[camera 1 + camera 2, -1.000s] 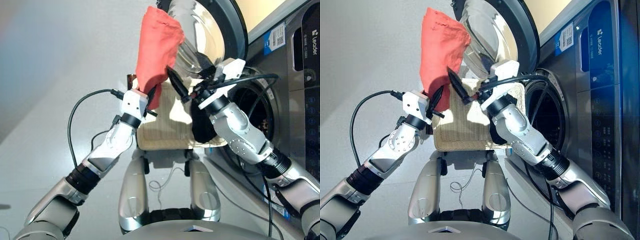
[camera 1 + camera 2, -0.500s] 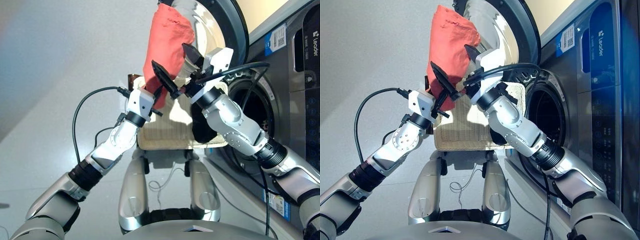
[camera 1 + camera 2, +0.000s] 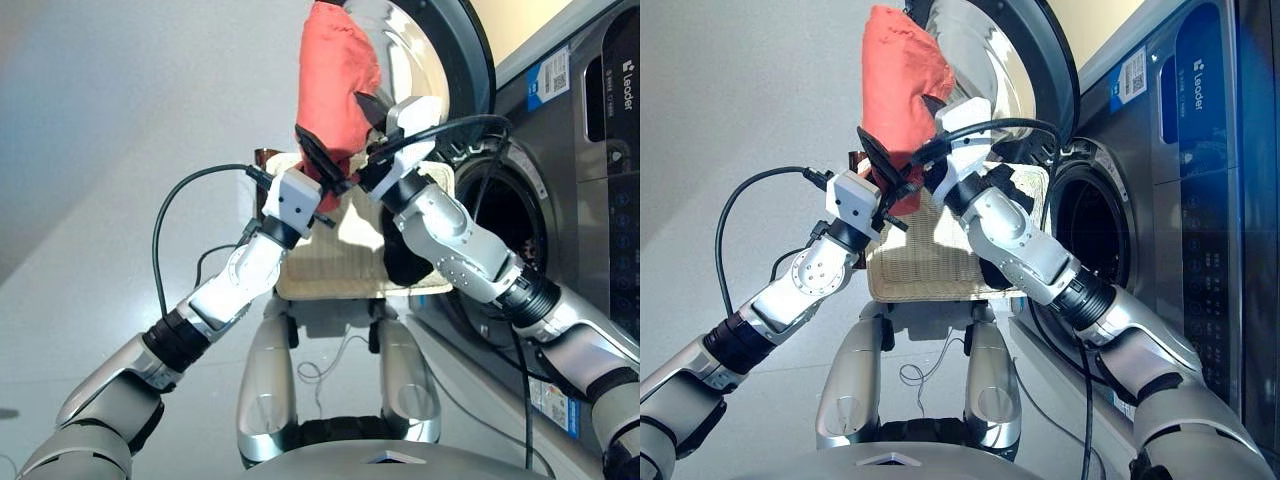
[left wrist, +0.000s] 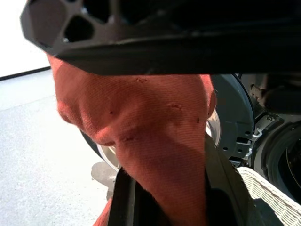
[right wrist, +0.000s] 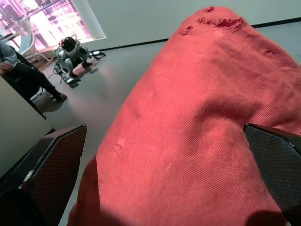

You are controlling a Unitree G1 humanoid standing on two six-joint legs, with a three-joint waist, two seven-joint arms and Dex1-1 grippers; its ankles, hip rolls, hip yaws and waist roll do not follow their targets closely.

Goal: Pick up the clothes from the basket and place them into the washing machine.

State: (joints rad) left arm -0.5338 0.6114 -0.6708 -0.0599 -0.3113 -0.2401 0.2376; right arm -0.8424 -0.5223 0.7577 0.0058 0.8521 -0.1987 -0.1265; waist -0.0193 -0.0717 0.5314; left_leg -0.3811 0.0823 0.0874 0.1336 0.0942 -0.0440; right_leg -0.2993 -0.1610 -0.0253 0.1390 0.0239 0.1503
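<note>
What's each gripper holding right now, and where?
Left gripper grips the red cloth by its lower end. Right gripper is open around it, not holding.

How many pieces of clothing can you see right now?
2: the red cloth held up by the left tool, and a black piece in the basket behind the right arm. Others may be hidden.

red cloth (image 3: 338, 70), plain coral-red, fine woven texture. black cloth (image 3: 403, 262) in basket. basket (image 3: 330, 270) cream-white wicker, dark brown edge. washing machine (image 3: 590, 190) dark grey, blue-and-white sticker, white lettering. door (image 3: 450, 45) dark rim, shiny glass. drum steel, perforated. left gripper (image 3: 318, 195) black fingers, white wrist block. right gripper (image 3: 338, 125) black fingers, white housing. floor (image 3: 100, 150) pale grey.
</note>
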